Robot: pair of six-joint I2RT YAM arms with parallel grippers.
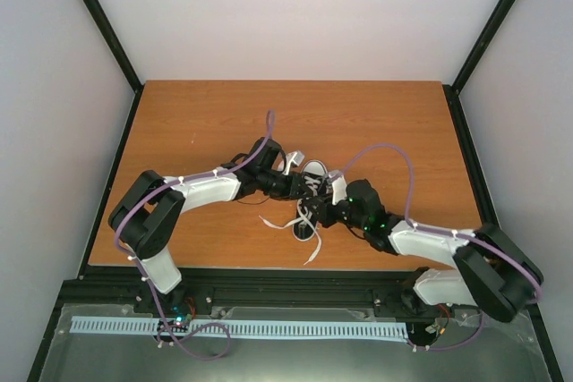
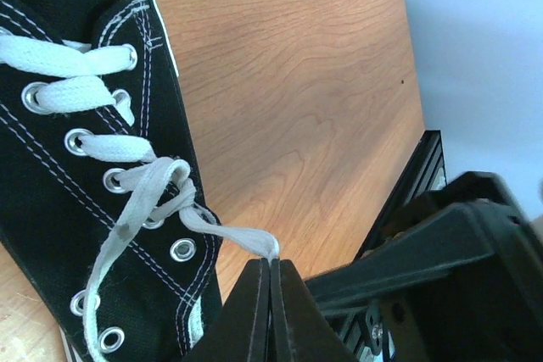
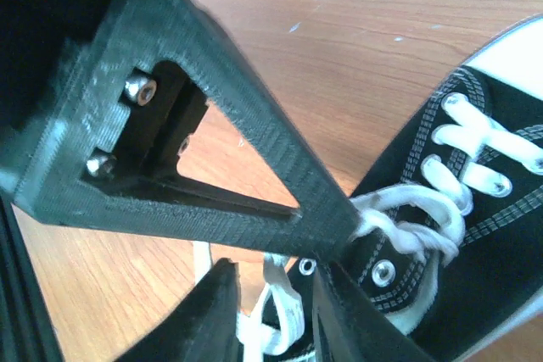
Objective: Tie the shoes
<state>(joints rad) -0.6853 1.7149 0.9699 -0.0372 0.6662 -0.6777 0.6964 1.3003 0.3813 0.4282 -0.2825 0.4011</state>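
The shoe (image 1: 314,170), a black sneaker with a white toe cap, lies in the middle of the wooden table between both arms. Its white laces (image 1: 310,246) trail toward the near edge. My left gripper (image 2: 271,262) is shut on a strand of white lace (image 2: 242,239) that runs from the crossed laces beside the eyelets of the shoe (image 2: 76,209). My right gripper (image 3: 271,298) stands open just beside the shoe (image 3: 501,277), with a loose loop of lace (image 3: 284,311) hanging between its fingers. The left gripper's finger (image 3: 254,150) crosses right over it, touching the twisted laces (image 3: 407,218).
The wooden table (image 1: 206,123) extends to the left, right and far side of the shoe. A black frame rail (image 1: 295,284) runs along the near edge, and the one along the right side shows in the left wrist view. White walls enclose the table.
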